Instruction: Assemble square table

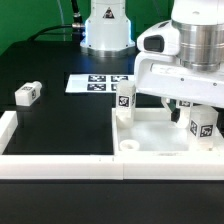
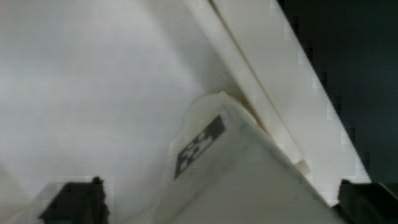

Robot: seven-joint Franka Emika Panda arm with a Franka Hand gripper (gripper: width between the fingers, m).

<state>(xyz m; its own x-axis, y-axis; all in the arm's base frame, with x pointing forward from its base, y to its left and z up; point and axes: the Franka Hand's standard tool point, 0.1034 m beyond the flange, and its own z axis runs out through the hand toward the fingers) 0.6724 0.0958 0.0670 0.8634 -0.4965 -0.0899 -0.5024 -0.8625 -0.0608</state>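
The white square table top with a raised rim lies at the exterior view's right. One tagged white leg stands upright at its far left corner. A second tagged leg stands upright on the right side of the top. A third leg lies loose on the black table at the left. My gripper hangs just above the second leg. In the wrist view the gripper is open, its fingertips are wide apart, and the tagged leg lies between them without touching. The fourth leg is partly hidden behind my gripper.
The marker board lies flat behind the table top. Long white border rails run along the front and left. The robot base stands at the back.
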